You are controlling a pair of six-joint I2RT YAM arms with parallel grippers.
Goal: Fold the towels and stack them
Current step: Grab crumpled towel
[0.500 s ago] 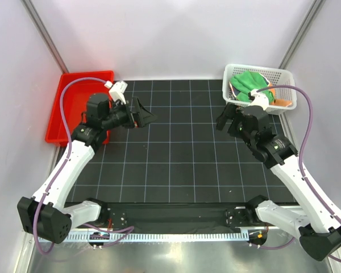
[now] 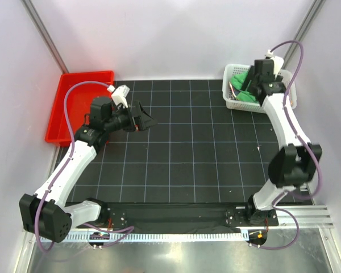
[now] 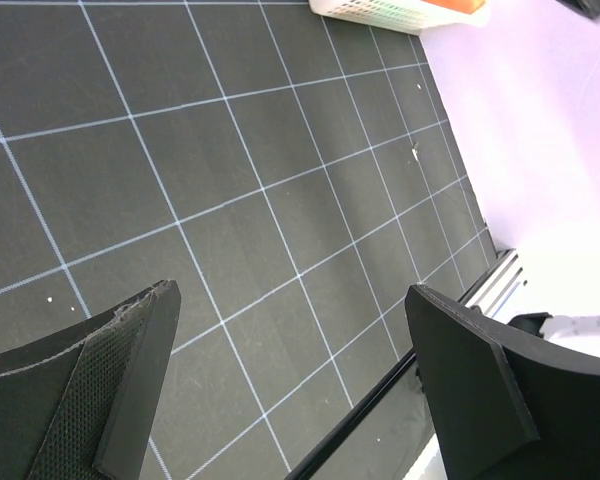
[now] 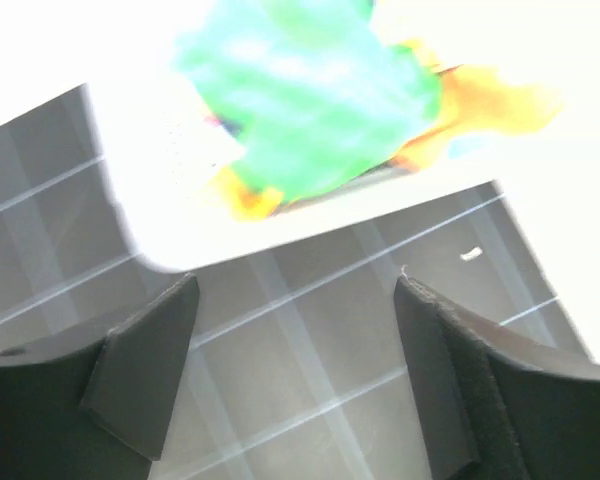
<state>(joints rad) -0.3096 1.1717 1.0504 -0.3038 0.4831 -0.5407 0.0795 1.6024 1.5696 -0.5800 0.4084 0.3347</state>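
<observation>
A crumpled green towel [image 2: 242,94] lies bunched and unfolded on top of the heap in a white mesh basket [image 2: 233,104], at the table's two o'clock corner. Yellow-orange cloth [image 4: 485,100] pokes out from under it at its three and seven o'clock edges. The view is too blurred to show any pattern.

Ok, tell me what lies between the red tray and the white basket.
Top view: bare black gridded mat, with only the open left claw hanging over it near the tray.

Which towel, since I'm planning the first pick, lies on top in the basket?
The green towel: it covers the yellow-orange cloth, which only peeks out around its edges.
</observation>
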